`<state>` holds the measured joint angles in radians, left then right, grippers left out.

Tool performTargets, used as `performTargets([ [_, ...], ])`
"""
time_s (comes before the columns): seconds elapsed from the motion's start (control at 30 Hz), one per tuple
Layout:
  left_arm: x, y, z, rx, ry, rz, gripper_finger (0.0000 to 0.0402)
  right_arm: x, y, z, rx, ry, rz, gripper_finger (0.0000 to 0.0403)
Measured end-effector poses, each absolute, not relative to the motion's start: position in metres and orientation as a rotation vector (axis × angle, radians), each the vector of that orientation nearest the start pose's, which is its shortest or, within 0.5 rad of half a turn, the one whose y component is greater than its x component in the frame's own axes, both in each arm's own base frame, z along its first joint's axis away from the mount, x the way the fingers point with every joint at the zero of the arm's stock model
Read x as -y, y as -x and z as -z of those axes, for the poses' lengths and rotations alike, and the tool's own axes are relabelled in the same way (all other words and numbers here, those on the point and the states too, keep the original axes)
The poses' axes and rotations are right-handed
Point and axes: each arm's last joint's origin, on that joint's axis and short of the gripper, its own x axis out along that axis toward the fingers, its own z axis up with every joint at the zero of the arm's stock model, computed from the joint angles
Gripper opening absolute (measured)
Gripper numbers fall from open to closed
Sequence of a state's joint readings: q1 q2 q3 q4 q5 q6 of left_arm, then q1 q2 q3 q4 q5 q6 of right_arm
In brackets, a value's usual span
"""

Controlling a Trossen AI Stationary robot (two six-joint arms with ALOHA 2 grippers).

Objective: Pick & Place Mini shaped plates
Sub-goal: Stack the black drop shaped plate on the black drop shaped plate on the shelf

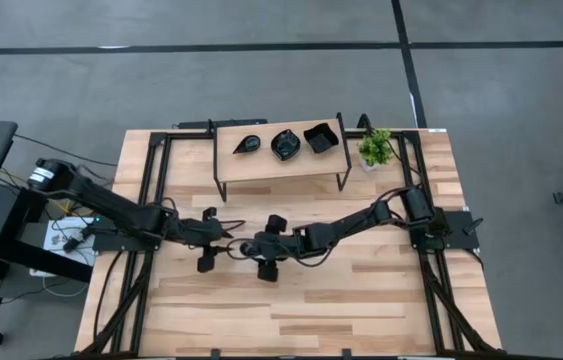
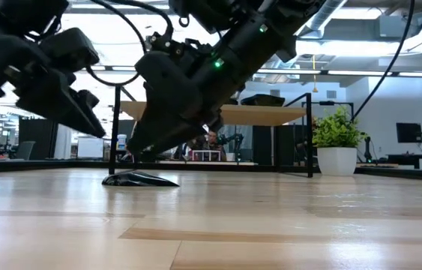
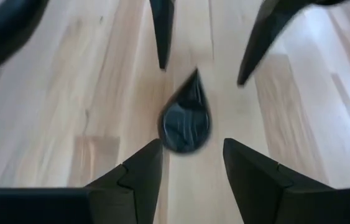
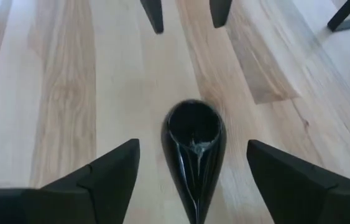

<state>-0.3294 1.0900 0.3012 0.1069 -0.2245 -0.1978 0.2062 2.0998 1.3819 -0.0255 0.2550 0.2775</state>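
A glossy black teardrop mini plate (image 4: 193, 146) lies flat on the wooden table, seen also in the left wrist view as the same plate (image 3: 186, 119) and in the low view (image 2: 140, 179). My right gripper (image 4: 193, 180) stands open, its fingers wide apart on either side of the plate's pointed end, touching nothing. My left gripper (image 3: 192, 165) faces it from the table's left, open, just short of the plate's round end. Three more mini plates rest on a raised shelf (image 1: 279, 165): a teardrop (image 1: 248, 146), a leaf and a square (image 1: 319, 138).
A small potted plant (image 1: 376, 148) stands at the far right, beside the shelf. The shelf's dark metal legs (image 1: 219, 188) stand just beyond the grippers. Bare wooden table (image 1: 361, 300) stretches toward the near edge.
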Motion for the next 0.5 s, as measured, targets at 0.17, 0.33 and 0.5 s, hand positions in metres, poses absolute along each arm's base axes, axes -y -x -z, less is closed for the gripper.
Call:
performTargets([
  [0.17,0.049,-0.158,-0.151,-0.766,0.017,0.059,0.0172,-0.087,-0.440,-0.152,-0.694,-0.096,0.144,0.0297],
  [0.33,0.045,-0.143,-0.156,-0.817,0.103,0.080,0.0172,-0.088,-0.442,-0.155,-0.659,-0.105,0.141,0.0297],
  [0.5,0.044,-0.129,-0.158,-0.898,0.244,0.112,0.0172,-0.087,-0.443,-0.155,-0.656,-0.095,0.138,0.0297],
])
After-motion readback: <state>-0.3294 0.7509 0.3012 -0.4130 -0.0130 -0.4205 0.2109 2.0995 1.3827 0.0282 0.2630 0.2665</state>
